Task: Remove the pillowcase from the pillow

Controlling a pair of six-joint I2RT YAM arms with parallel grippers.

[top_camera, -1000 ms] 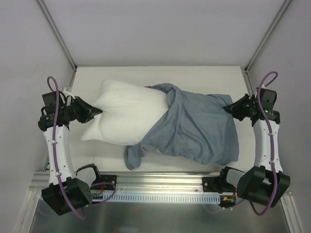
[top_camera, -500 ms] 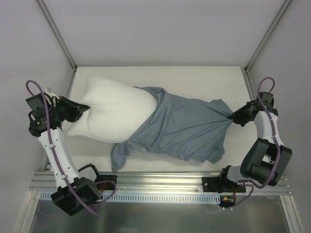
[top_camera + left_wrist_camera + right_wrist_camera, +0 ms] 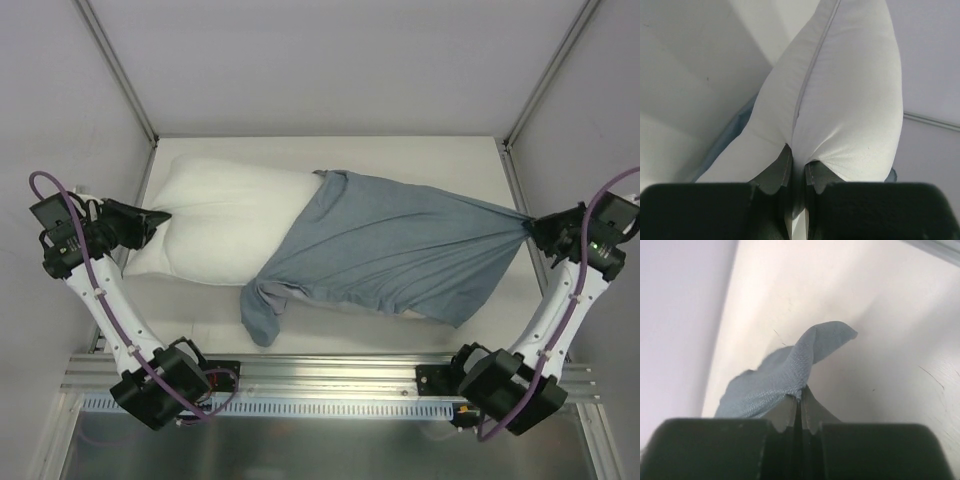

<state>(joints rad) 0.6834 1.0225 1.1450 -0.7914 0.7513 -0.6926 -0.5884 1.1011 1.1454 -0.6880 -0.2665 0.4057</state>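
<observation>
the left hand (image 3: pixel 158 215) is pinched shut on the left end of the pillow (image 3: pixel 215 220). the right hand (image 3: pixel 533 228) is clamped on a bunched end of the pillowcase (image 3: pixel 390 255). the pillow lies along the worktop (image 3: pixel 420 155), left half bare, right half inside the pillowcase, which is pulled taut. the thin fold could slip from the right hand's narrow pinch. the pillowcase mouth could also snag on the plump middle and drag the pillow along.
</observation>
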